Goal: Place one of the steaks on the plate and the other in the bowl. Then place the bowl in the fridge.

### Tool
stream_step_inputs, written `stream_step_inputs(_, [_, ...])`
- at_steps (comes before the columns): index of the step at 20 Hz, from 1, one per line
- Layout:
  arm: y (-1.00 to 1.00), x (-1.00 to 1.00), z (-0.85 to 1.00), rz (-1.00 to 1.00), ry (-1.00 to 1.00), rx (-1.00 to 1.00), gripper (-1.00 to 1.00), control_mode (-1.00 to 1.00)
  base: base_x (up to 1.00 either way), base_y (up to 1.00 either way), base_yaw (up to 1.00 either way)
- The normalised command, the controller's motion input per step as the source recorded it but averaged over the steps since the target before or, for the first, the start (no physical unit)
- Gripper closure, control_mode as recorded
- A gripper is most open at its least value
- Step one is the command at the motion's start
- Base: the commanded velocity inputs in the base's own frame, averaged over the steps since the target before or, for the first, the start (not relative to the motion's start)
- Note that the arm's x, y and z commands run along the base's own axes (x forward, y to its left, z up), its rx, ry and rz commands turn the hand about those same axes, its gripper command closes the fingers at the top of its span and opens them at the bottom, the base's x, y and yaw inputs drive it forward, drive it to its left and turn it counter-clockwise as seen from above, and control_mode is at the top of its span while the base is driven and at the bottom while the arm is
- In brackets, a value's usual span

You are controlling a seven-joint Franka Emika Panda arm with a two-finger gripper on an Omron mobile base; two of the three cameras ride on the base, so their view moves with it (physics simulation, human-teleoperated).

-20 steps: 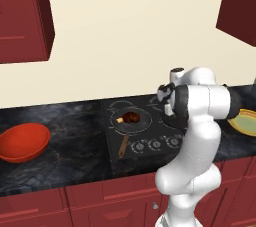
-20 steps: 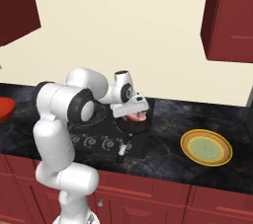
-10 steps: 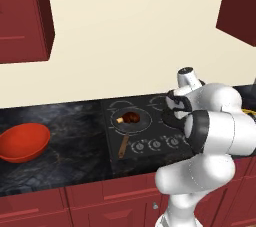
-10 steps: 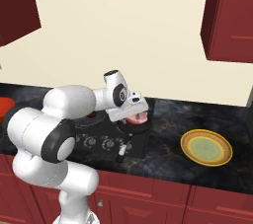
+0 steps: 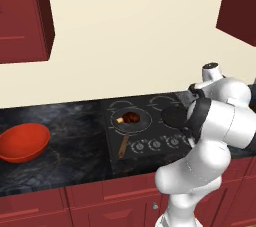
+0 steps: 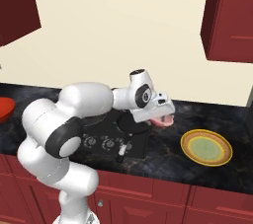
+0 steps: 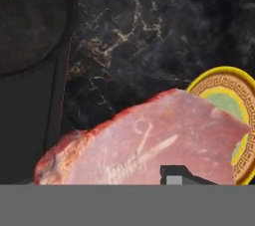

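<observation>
The hand [image 6: 162,117] is clamped on the pink steak [image 7: 144,145] and carries it above the dark desk [image 6: 163,151], short of the plate [image 6: 206,147].

Risks, largest first:
- The wide flat steak overhangs the grip and could slip onto the desk.
- Released early, it lands on the plate's rim.
- The brown steak [image 5: 131,118] sits in its pan [image 5: 128,122], the bowl [image 5: 23,142] well apart.

steak [image 7: 144,145] pale pink | plate [image 6: 206,147] yellow-green, orange rim | bowl [image 5: 23,142] orange-red
</observation>
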Motion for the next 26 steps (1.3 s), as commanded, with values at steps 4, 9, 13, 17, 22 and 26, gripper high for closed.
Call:
stream_step_inputs(4, [-0.72,-0.12,-0.06,-0.05,0.0,0.0,1.0,-1.0,0.0,0.0,0.0])
stream_step_inputs(9, [-0.81,-0.17,-0.15,-0.04,-0.03,0.0,1.0,-1.0,0.0,0.0,0.0])
stream_step_inputs(13, [-0.83,-0.02,-0.18,-0.01,-0.01,0.0,1.0,-1.0,0.0,0.0,0.0])
stream_step_inputs(17, [-0.58,0.11,-0.37,0.0,-0.01,0.0,1.0,-1.0,0.0,0.0,0.0])
stream_step_inputs(22, [-0.59,0.16,-0.32,0.03,-0.02,0.03,1.0,-1.0,0.0,0.0,0.0])
stream_step_inputs(26, [-0.49,0.18,-0.25,0.05,0.0,0.02,-1.0,-1.0,0.0,0.0,0.0])
